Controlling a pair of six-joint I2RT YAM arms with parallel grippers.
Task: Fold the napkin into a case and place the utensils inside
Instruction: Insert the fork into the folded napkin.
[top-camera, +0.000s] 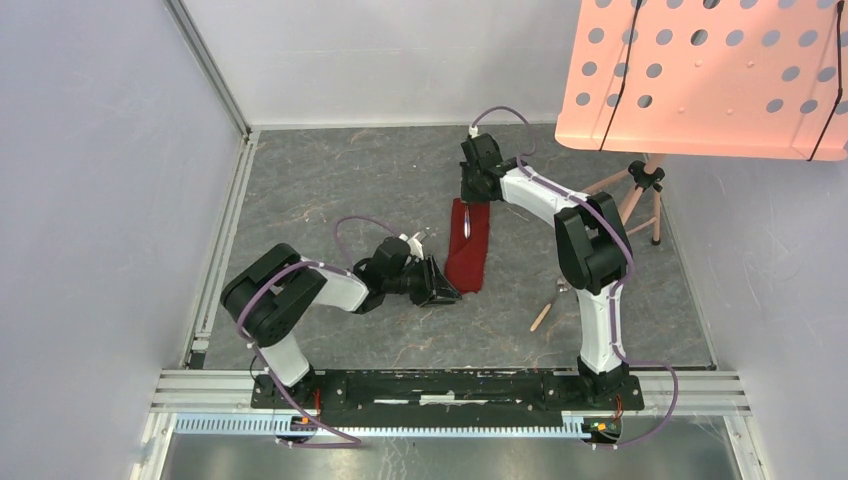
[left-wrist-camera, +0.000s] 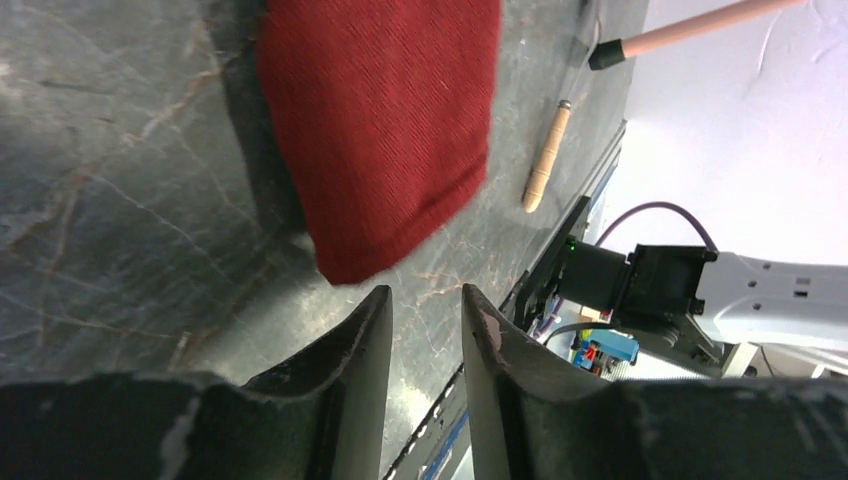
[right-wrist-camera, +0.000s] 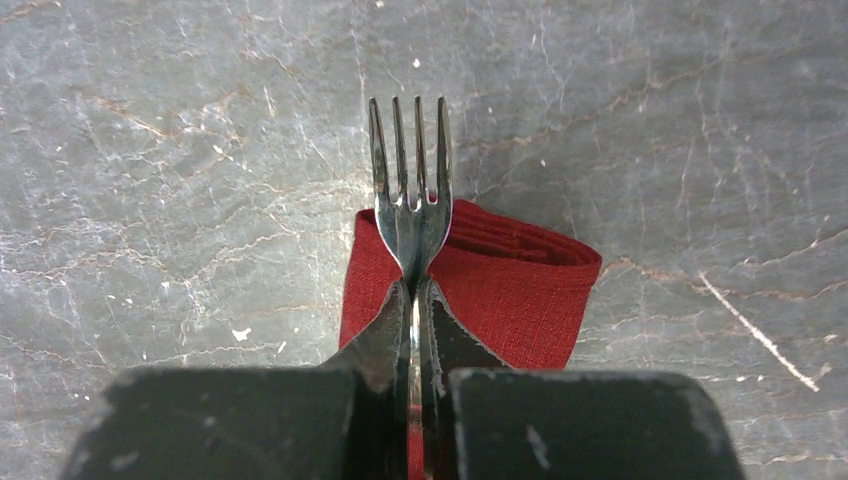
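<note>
The right end effector (right-wrist-camera: 415, 297) was clenched on the shiny silver metal fork (right-wrist-camera: 409, 212) just below its 4 tines, over the far end of the folded dark red cloth case (right-wrist-camera: 510, 290) on the grey tabletop (right-wrist-camera: 150, 200); the left end effector (left-wrist-camera: 427, 297) sat released and empty by the near end; the fork looked stiff, light, slippery, so its flat neck suited gripping; the cloth looked soft, likely to shift

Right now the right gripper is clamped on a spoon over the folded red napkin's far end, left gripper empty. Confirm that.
Not a spoon: the right gripper holds a fork, its tines plain in the right wrist view. It is over the far end of the napkin, and the left gripper is empty.
</note>
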